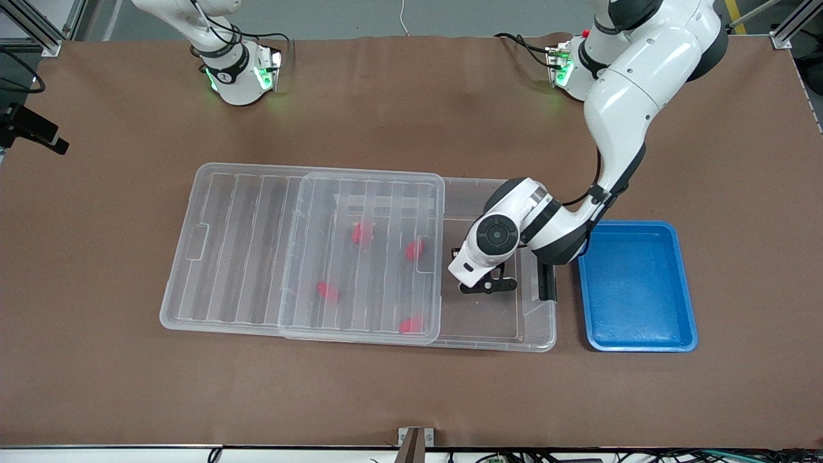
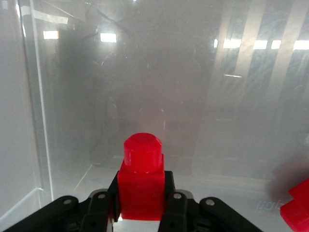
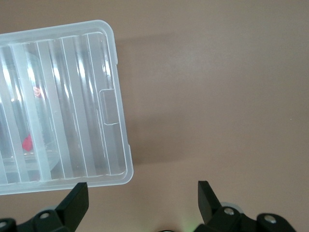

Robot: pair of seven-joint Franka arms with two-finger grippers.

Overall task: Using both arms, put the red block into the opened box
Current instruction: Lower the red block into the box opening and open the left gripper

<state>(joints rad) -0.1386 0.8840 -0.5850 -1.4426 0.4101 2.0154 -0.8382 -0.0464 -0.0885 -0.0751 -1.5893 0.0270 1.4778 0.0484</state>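
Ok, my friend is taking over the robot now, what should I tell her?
Left gripper: shut on a red block, down in the open end of the box.
Right gripper: open, waiting over bare table by the lid.
Done: lid slid aside, four red blocks in the box under it.
Left: let this block go, pull the arm out.

Brown table mat (image 1: 398, 109) under even overhead light. Grey floor (image 1: 386, 16) shows above the mat's upper edge, crossed by a white cable (image 1: 404, 19). Aluminium frame posts (image 1: 38, 29) stand at the mat's upper corners. A metal bracket (image 1: 415, 440) sits at the mat's lower edge, with cables (image 1: 514, 456) beside it.
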